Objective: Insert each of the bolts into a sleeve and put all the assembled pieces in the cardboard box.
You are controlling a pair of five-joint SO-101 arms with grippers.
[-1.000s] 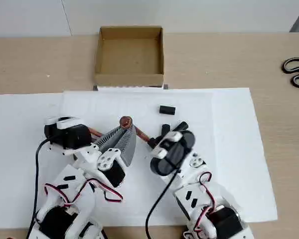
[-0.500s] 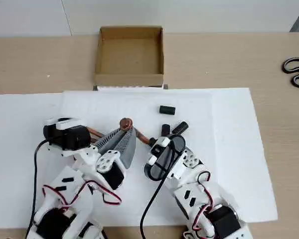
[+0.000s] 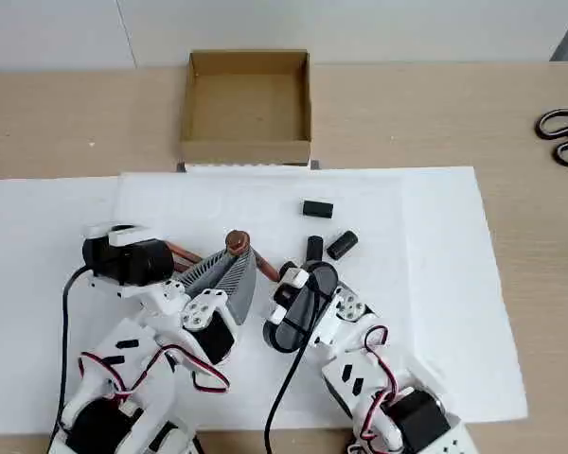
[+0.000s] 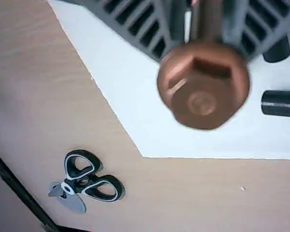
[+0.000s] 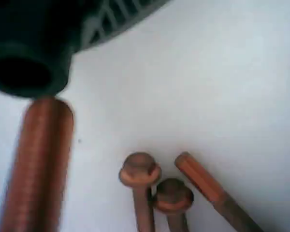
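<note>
Your left gripper (image 3: 239, 255) was pinching a copper bolt (image 3: 238, 242), with the head at 12 o'clock from its fingertips. Your right gripper (image 3: 290, 277), at 4 o'clock from that head, was clamped on a black sleeve (image 5: 25, 72). The bolt's shaft end sat just beside the sleeve's open mouth, not inside it. Three loose sleeves (image 3: 317, 209) lay at the right gripper's 1 o'clock. The cardboard box (image 3: 245, 150) stood at 12 o'clock from the bolt.
</note>
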